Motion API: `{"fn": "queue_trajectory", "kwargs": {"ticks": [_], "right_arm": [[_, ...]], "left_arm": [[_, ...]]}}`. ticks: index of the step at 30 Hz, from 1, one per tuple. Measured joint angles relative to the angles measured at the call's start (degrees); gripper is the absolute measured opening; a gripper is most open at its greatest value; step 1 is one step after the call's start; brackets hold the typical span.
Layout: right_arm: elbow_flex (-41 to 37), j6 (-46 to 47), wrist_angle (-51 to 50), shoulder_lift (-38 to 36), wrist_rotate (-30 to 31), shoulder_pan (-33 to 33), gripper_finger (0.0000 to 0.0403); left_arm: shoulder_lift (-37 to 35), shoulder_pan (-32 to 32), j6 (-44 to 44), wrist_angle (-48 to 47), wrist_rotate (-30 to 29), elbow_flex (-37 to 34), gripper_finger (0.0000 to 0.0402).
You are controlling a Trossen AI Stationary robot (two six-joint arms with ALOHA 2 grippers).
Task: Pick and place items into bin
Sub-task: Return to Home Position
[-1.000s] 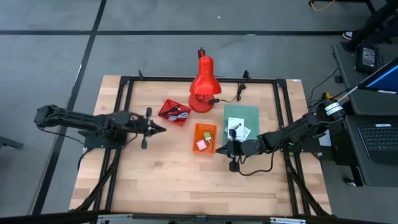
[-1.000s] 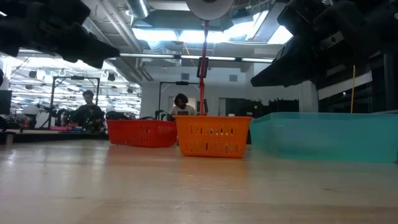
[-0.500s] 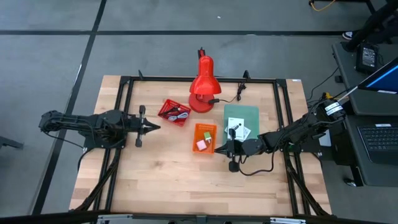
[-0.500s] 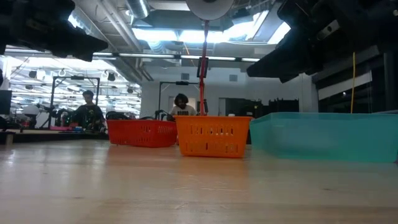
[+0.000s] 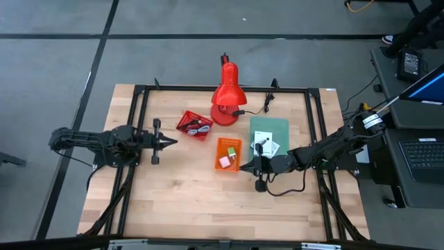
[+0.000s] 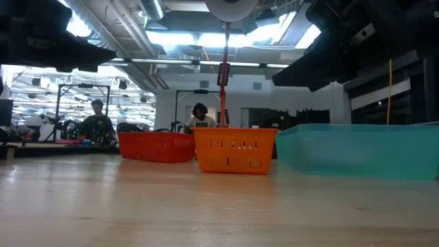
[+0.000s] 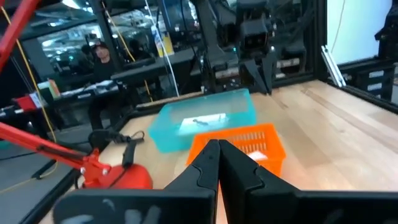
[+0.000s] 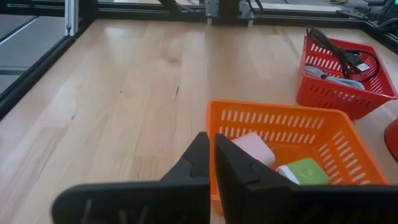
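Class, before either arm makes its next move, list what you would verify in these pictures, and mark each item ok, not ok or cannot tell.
1. Left gripper shut, holding nothing: ok.
2. Right gripper shut, holding nothing: ok.
3. Cables inside red bin: ok.
4. Pink cube and green cube inside orange bin: ok.
5. White packets inside teal tray: ok.
6. Both arms at home pose: cannot tell.

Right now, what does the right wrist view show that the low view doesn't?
Only the right wrist view: what is inside the bins, a pink cube and a green cube in the orange bin, cables in the red bin, plus the shut right gripper. Only the low view: the teal bin and two people beyond the table. Both: the orange and red bins themselves.
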Motion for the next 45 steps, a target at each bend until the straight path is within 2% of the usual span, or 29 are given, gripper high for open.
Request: {"fn": "queue_trajectory", "kwargs": {"ticks": [5,11,15,23,29,32,36,40,45], "right_arm": [[0.0,-1.9,-1.6,-3.8,-0.1,-0.6,0.0007],[-0.7,-5.8,-8.0,-14.7,-0.1,-2.6,0.0007],[-6.5,-8.9,-8.4,-25.8,-0.1,-2.7,0.0007],[-20.9,-8.6,-10.0,-52.1,0.0,-2.8,0.0007],[-22.3,-8.6,-23.0,-67.0,0.0,-2.8,0.0002],[-22.7,-8.2,-27.8,-71.9,0.0,-2.8,0.0001],[-25.8,-7.1,-27.7,-76.4,-0.1,-2.8,0.0001],[-30.0,-7.4,-23.5,-78.4,-0.4,-2.8,0.0000],[-30.2,-9.2,-24.7,-78.8,-0.6,-2.8,0.0000]], "left_arm": [[-3.2,0.0,-0.4,-4.7,-1.1,0.0,0.0001],[-4.4,0.0,-0.9,-4.7,-1.3,0.0,0.0001],[-4.4,0.0,-0.9,-4.7,-1.4,0.0,0.0002],[-4.4,0.0,-2.8,-4.7,-1.7,0.0,0.0001],[-4.4,0.0,-3.9,-4.7,-1.9,0.0,0.0002],[-4.4,0.0,-3.9,-4.7,-1.9,0.0,0.0001],[-4.4,0.0,-4.6,-4.7,-1.9,0.0,0.0003],[-4.4,0.0,-4.5,-4.6,-2.5,0.0,0.0001],[-4.3,0.0,-4.5,-4.3,-4.3,0.0,0.0004]]}}
